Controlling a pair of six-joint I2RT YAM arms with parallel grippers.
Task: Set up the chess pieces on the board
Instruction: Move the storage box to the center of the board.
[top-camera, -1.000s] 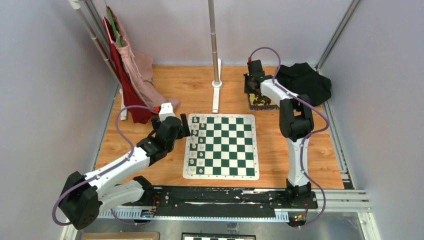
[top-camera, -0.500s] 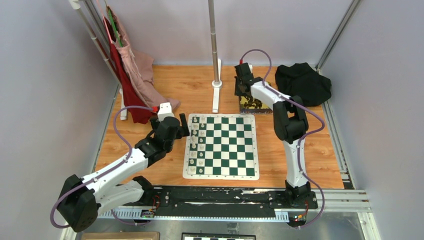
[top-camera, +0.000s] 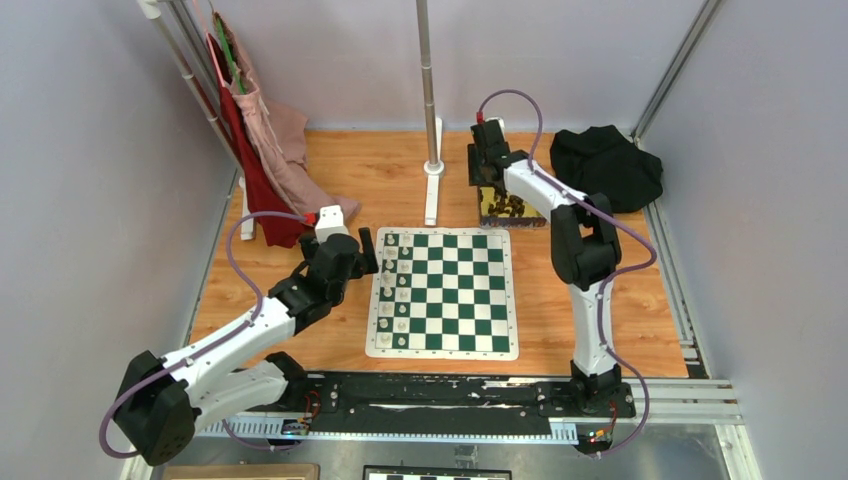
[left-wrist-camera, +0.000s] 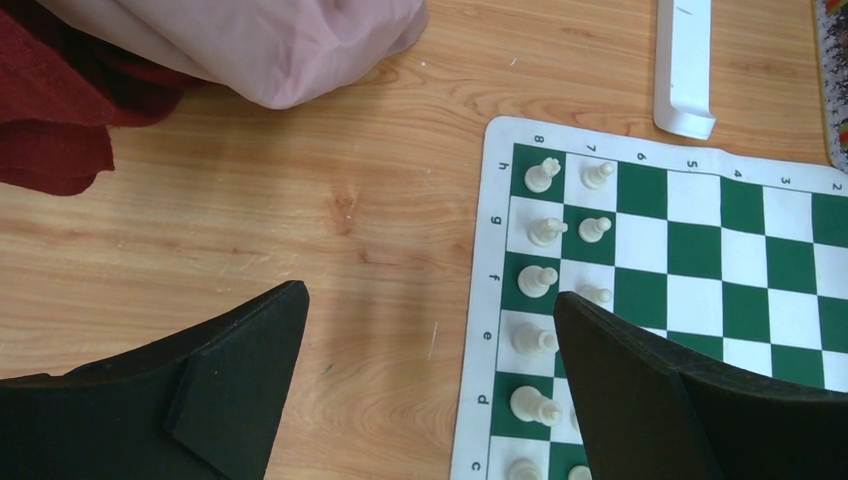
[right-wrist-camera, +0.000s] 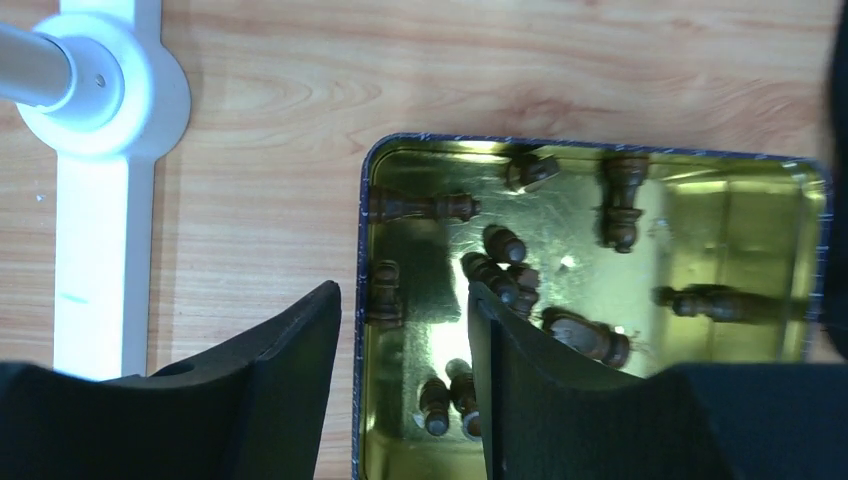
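The green and white board (top-camera: 455, 300) lies mid-table, with cream-white figures (top-camera: 398, 290) along its left columns. Several dark brown chess pieces (right-wrist-camera: 500, 275) lie on their sides in a gold tin (right-wrist-camera: 700, 235) behind the board's right corner (top-camera: 510, 207). My right gripper (right-wrist-camera: 405, 290) hangs open over the tin's left end (top-camera: 490, 185). Its jaws straddle the tin's left wall and hold nothing. My left gripper (left-wrist-camera: 430, 295) is open above bare wood at the board's left edge (top-camera: 368, 250), with the board (left-wrist-camera: 740, 250) partly under its right finger.
A white pole on a flat base (top-camera: 432, 165) stands left of the tin (right-wrist-camera: 95, 90). A black cloth (top-camera: 605, 165) lies at the back right. Red and pink cloths (top-camera: 270, 170) hang at the back left (left-wrist-camera: 250, 40).
My right gripper has swung left over the tin and its jaws have opened. The tin sits slightly further left than before. The left arm has barely moved.
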